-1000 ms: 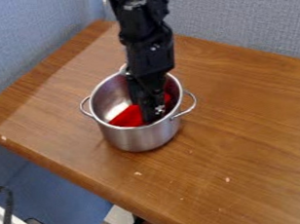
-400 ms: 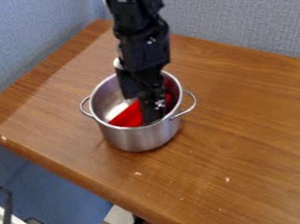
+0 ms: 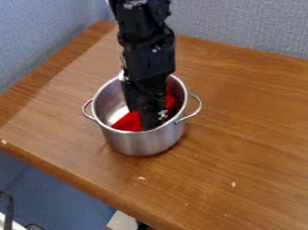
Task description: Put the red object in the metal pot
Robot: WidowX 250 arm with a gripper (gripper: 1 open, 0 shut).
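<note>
- The metal pot (image 3: 141, 118) stands on the wooden counter (image 3: 61, 89), near the middle.
- The red object (image 3: 127, 118) lies inside the pot, on its floor, showing to the left of the arm.
- The fingers (image 3: 153, 114) reach straight down into the pot, just right of the visible red and seemingly against it.
- Their tips sit low in the pot, dark against red; whether they are apart or clamped on the red object I cannot tell.
</note>
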